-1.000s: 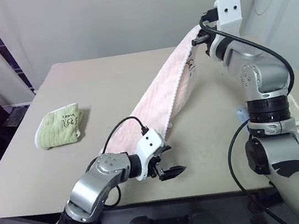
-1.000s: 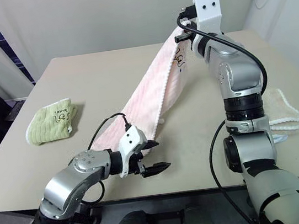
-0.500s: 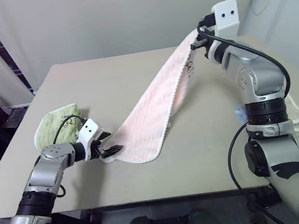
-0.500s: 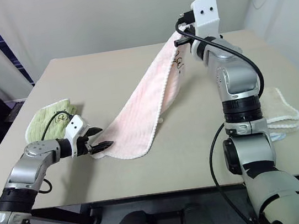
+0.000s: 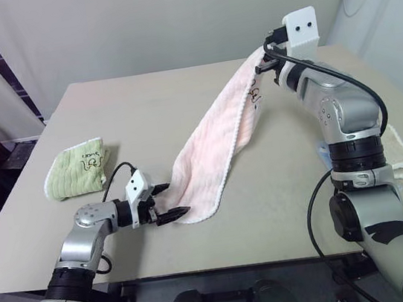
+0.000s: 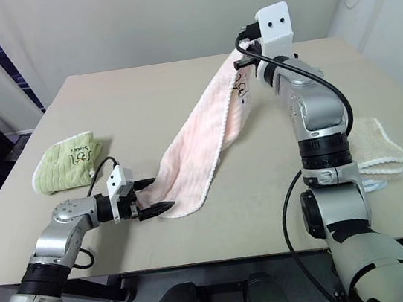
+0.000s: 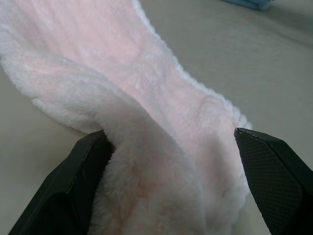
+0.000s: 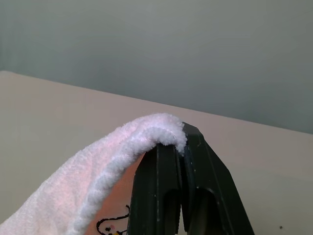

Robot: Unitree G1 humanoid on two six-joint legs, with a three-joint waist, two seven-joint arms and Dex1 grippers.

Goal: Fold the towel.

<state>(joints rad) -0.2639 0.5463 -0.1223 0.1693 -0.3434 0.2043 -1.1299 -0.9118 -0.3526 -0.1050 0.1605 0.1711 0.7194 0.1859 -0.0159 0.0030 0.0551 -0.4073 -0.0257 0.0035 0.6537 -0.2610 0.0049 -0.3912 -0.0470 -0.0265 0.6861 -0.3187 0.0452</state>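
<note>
Pink towel: one end raised well above table, pinched in closed jaws of right gripper near dark script; rest sags down to table, low end bunched between wide-open jaws of left gripper, not clamped. Judged light, soft, limp; thick pile compresses, grips well, unlikely to slip. Best hold: white-edged corner of low end, beside left gripper. Green towel lies well apart from pink towel.
</note>
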